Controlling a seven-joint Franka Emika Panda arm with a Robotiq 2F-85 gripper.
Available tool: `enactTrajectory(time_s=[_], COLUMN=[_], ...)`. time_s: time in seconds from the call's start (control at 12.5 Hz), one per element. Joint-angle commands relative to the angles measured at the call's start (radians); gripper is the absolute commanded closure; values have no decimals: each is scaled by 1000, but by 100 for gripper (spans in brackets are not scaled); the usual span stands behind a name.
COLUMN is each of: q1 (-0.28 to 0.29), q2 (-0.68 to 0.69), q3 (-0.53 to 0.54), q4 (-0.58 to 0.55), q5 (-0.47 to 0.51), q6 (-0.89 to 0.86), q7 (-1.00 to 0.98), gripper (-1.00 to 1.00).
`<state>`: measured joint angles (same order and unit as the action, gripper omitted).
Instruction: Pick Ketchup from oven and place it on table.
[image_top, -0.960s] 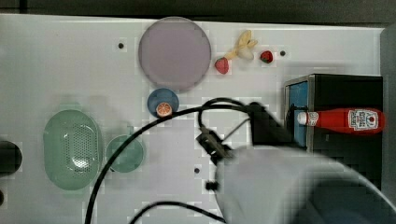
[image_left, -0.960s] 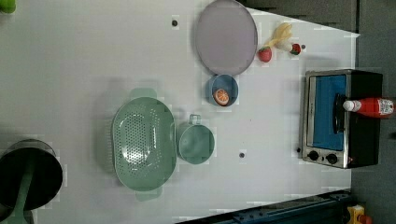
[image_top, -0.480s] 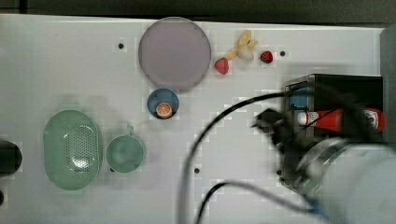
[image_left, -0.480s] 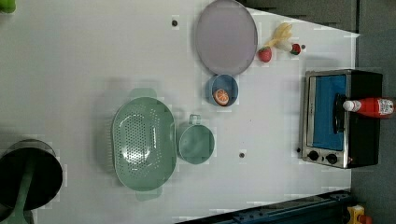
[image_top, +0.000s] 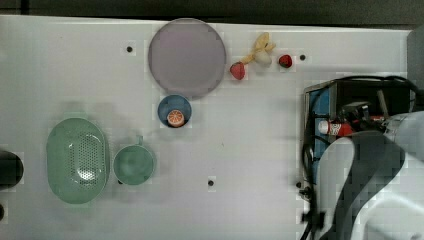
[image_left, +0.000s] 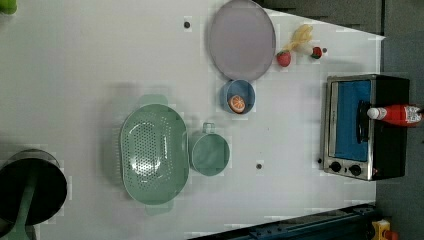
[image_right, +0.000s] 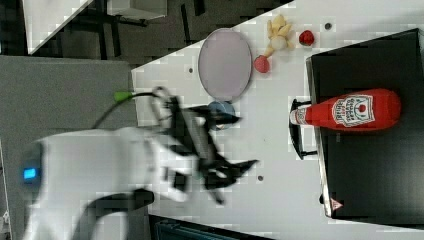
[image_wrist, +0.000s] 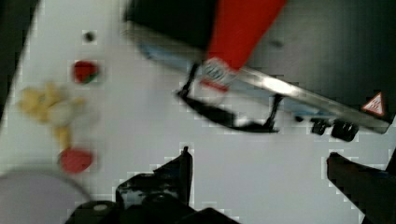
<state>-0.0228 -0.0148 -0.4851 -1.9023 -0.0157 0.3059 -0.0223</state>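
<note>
Black pincer (image_wrist: 257, 170) fingers (image_wrist: 180, 170) spread wide, gripping nothing, above the white counter (image_wrist: 140, 126) before the oven (image_wrist: 327, 56). Beyond them, the ketchup (image_right: 350, 111) lies on the oven's top, its cap over the door handle (image_wrist: 224, 114).

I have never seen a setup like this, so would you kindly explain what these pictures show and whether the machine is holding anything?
This is a single robot arm, white and grey, working over a white table. Three cameras look at the scene from off the arm, and a fourth sits on its wrist, looking past the gripper. Its jaws stand wide open and hold nothing.

A ketchup bottle lies on its side on top of a black toaster oven, cap toward the oven's handle. On the table lie a grey plate, a blue bowl with an orange slice in it, a green colander, a green cup, two strawberries and a pale yellow toy.
</note>
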Motion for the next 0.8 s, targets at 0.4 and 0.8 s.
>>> enactTrajectory(time_s=[0.4, 0.8], q1=[-25, -62], q2=[198, 361], q3=[-136, -165], q4=[108, 139], q5=[44, 256], q6=[194, 264], q7=[38, 38], gripper=[-100, -100])
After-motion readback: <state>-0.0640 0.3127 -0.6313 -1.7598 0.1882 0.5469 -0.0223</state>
